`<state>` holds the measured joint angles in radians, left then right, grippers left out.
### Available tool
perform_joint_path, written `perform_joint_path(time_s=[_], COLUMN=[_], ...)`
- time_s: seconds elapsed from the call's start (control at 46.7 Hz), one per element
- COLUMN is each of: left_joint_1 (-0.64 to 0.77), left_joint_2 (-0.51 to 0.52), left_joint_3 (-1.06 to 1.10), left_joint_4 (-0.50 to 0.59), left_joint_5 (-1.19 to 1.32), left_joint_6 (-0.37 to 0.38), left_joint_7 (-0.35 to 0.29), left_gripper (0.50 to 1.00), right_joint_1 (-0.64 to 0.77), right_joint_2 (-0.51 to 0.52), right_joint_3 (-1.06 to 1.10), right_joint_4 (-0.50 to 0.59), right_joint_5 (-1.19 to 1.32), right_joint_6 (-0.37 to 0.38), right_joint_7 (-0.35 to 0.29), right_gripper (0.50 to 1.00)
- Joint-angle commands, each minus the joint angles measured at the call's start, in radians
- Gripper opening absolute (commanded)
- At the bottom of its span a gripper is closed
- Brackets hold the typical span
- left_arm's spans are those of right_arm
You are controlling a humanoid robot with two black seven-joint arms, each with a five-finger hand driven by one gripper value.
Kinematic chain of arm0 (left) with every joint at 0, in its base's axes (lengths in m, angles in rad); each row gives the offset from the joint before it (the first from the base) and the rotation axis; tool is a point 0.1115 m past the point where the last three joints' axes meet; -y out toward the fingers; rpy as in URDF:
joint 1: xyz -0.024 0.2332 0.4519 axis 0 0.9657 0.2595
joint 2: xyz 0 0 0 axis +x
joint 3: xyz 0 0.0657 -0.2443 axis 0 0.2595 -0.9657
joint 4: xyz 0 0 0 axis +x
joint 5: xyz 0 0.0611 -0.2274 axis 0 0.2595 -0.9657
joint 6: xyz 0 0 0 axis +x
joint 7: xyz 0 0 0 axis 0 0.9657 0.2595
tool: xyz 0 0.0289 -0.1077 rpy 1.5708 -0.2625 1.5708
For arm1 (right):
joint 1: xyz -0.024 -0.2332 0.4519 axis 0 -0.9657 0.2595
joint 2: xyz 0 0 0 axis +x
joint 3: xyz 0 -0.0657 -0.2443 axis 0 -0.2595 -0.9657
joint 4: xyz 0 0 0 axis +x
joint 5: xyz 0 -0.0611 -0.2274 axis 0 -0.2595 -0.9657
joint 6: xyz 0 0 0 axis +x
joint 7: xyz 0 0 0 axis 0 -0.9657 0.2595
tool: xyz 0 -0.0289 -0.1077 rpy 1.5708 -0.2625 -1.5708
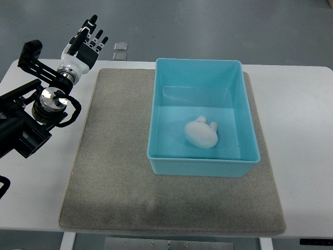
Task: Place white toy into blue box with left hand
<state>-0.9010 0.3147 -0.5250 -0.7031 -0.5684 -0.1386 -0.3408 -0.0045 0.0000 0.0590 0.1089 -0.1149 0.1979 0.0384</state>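
Grey floor [208,26] along the top of the frame, behind a white worktop [302,130]. Spread across the worktop's middle, a grey mat [114,156]. On the mat's right half, a blue box [203,114], open-topped. At upper left, the left arm [31,114], entering from the left edge and ending in the left robot hand [83,44]: fingers apart and extended, gripping nothing, well clear of the box. Inside the box, on its floor toward the lower middle, a white toy [202,133]. Beyond the worktop's top edge, two small squares [120,50] on the floor.
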Motion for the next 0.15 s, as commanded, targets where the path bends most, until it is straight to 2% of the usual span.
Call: perform_joint_path(time_s=[0.0, 0.128], left_joint_1=[0.007, 0.008], left_joint_2=[0.000, 0.000], left_joint_3=[-0.009, -0.010], left_joint_4=[-0.001, -0.001], left_joint_5=[0.001, 0.001], left_joint_6=[0.001, 0.001], left_joint_7=[0.000, 0.000], left_gripper=[0.994, 0.994], right_joint_1=[0.000, 0.000], right_joint_2=[0.000, 0.000], right_joint_3=[0.002, 0.002], right_joint_4=[0.015, 0.029], right_joint_5=[-0.002, -0.003], right_joint_6=[0.012, 0.014], right_joint_7=[0.000, 0.000], right_gripper=[0.936, 0.936])
